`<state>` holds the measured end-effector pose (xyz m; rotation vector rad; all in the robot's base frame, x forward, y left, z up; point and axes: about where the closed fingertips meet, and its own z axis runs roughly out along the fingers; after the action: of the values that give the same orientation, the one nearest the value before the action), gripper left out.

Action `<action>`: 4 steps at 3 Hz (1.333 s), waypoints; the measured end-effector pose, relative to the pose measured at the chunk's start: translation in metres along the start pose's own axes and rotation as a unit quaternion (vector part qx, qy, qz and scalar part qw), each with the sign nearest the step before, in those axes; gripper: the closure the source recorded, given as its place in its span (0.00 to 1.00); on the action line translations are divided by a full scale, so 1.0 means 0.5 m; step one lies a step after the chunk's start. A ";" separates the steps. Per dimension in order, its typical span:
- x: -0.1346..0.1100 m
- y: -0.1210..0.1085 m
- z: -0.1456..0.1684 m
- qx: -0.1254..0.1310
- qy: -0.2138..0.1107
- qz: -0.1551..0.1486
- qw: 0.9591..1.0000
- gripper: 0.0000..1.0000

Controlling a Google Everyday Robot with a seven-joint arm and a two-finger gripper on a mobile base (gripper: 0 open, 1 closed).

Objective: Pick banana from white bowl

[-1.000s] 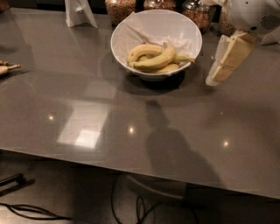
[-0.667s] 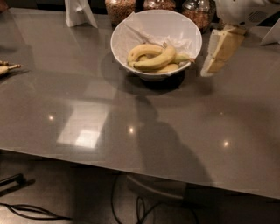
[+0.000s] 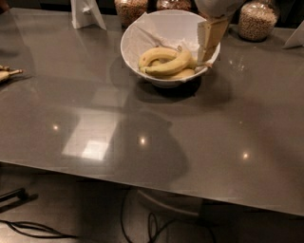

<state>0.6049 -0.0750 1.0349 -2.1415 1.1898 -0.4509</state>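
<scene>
The white bowl (image 3: 132,43) stands on the grey table at the top centre, lined with white paper. Yellow bananas (image 3: 167,66) lie curved in its near half. My gripper (image 3: 210,43) comes down from the top right, cream-coloured below a white wrist. It hangs over the bowl's right rim, just right of the bananas' ends and well above them. It does not touch them.
Glass jars of grain stand behind the bowl (image 3: 130,8) and at the far right (image 3: 258,19). A white stand (image 3: 85,13) is at the top left. A small object (image 3: 6,74) lies at the left edge. The table's front edge (image 3: 142,182) has cables below it.
My gripper has moved left, from beside the bowl's right side to over its right rim next to the bananas. The bowl has not moved.
</scene>
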 end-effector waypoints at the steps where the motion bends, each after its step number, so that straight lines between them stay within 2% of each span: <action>1: 0.002 -0.040 0.071 -0.015 0.015 -0.074 0.997 0.00; 2: -0.003 -0.045 0.076 -0.015 0.016 -0.083 0.996 0.00; 3: 0.018 -0.039 0.101 -0.030 0.038 -0.111 0.993 0.00; 4: 0.040 -0.031 0.130 -0.051 0.059 -0.139 0.987 0.00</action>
<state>0.6624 -0.0623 0.9972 -2.4109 0.9965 -0.6608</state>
